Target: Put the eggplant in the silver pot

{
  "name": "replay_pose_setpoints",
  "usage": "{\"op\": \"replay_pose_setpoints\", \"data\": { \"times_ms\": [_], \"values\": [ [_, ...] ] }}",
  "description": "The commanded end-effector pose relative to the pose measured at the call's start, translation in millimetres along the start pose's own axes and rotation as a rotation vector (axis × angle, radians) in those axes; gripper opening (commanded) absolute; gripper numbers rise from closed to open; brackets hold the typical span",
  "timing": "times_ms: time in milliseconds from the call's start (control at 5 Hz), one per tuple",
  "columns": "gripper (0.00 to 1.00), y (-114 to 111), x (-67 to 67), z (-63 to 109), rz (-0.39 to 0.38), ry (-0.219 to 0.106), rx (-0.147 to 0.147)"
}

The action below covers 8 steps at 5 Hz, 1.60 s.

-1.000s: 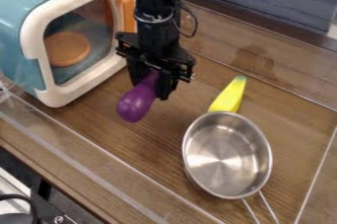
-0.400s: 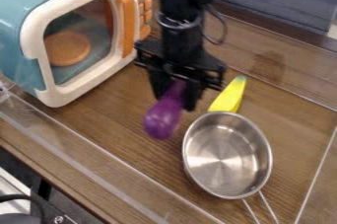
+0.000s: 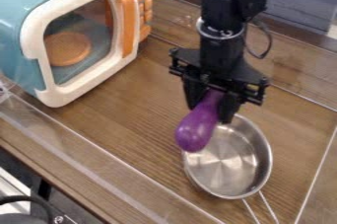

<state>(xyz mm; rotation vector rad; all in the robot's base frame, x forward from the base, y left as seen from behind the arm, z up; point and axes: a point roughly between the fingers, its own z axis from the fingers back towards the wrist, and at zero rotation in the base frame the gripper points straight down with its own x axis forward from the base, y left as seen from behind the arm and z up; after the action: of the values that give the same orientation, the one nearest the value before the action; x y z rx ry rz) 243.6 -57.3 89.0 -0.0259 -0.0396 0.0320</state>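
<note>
My gripper [image 3: 215, 98] hangs from the black arm at the middle right and is shut on the top end of the eggplant [image 3: 199, 127], a glossy purple toy that dangles tilted below the fingers. The eggplant's lower end hangs over the left rim of the silver pot [image 3: 237, 169], a shallow shiny steel pan with a thin wire handle pointing toward the bottom edge. The eggplant is above the pot; I cannot tell whether it touches the rim.
A teal and white toy microwave [image 3: 53, 31] with its door closed stands at the left on the wooden table [image 3: 118, 119]. A clear plastic barrier [image 3: 79, 164] runs along the table's front edge. The arm hides the spot behind the pot.
The gripper has carried the eggplant rightward and toward the front, from beside the microwave to over the pot's left rim. The yellow toy seen earlier is now hidden behind the arm.
</note>
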Motion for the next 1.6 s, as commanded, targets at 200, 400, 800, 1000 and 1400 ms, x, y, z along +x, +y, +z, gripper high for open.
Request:
{"op": "replay_pose_setpoints", "data": {
  "times_ms": [200, 400, 800, 1000, 1400],
  "values": [
    [0.00, -2.3, 4.0, 11.9, 0.095, -0.034, -0.007],
    [0.00, -11.9, -1.0, 7.9, 0.079, -0.030, -0.008],
    [1.00, -22.5, -14.6, -8.3, 0.044, -0.034, -0.019],
    [1.00, -20.4, -20.6, -6.5, 0.022, -0.041, -0.017],
    [1.00, -24.7, -22.6, -9.3, -0.013, -0.056, -0.023]
  ]
}}
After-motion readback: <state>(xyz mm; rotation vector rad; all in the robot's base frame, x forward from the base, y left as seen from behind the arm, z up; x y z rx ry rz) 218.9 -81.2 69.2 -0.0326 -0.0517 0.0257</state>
